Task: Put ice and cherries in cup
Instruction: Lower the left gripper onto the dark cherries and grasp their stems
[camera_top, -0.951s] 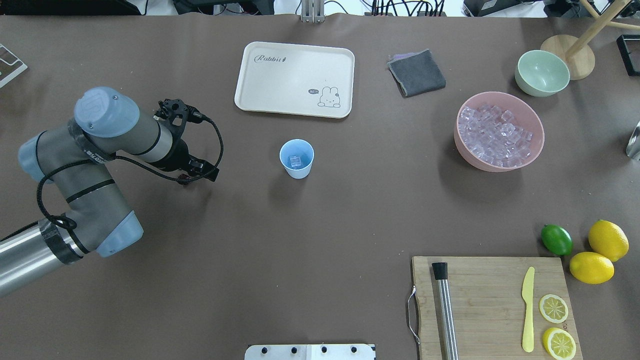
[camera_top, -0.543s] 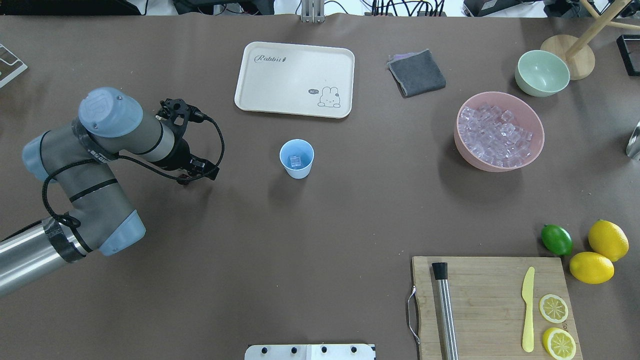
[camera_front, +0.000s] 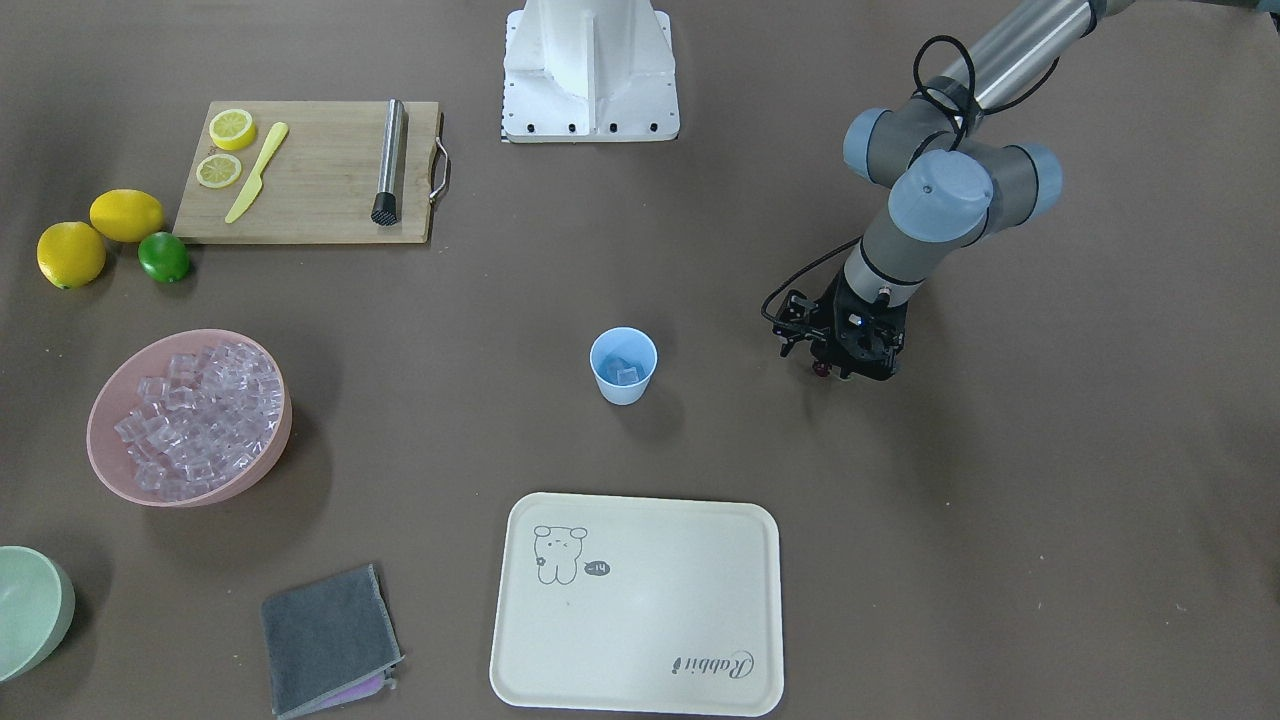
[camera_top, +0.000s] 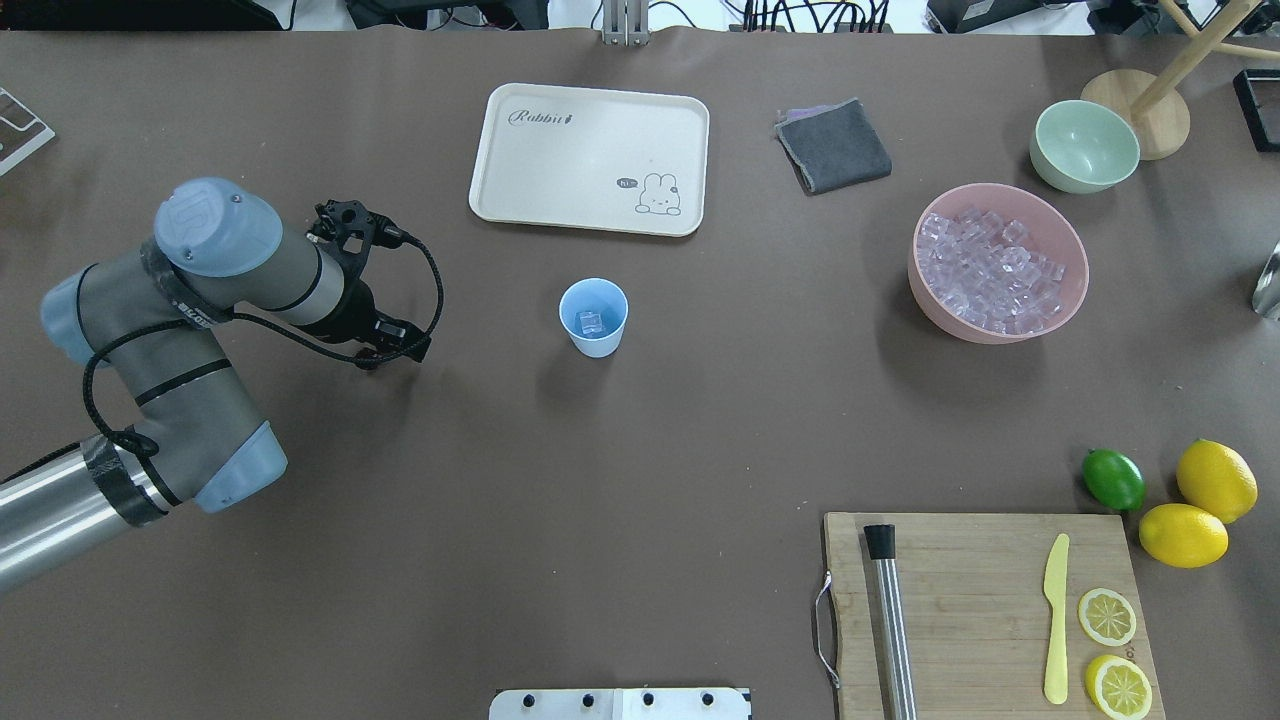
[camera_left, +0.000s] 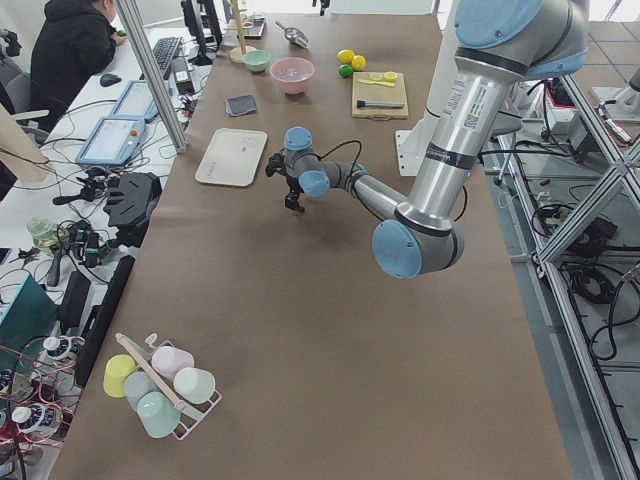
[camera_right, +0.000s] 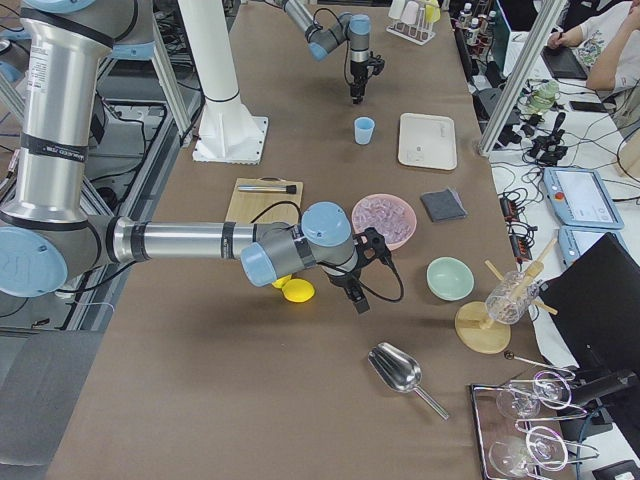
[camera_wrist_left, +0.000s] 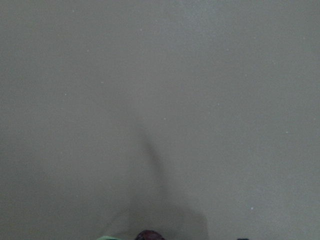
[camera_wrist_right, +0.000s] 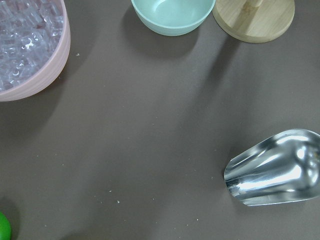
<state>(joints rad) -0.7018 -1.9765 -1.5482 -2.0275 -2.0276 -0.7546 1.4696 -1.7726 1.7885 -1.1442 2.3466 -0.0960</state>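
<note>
Drift of the left gripper (camera_top: 375, 350), seemingly closing on the cherries (camera_wrist_left: 148, 235), a shade back toward 9 o'clock of the cup (camera_top: 593, 317) means only ice (camera_top: 590, 322) sits inside so far; the right gripper's (camera_right: 358, 300) grip I cannot tell.

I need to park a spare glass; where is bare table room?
Bare tabletop stretches between the small light-blue plastic cup and the wide pink bowl of ice, and from the cup to the wooden cutting board. Crowded: beside the board, around yellow lemons and green lime.
</note>
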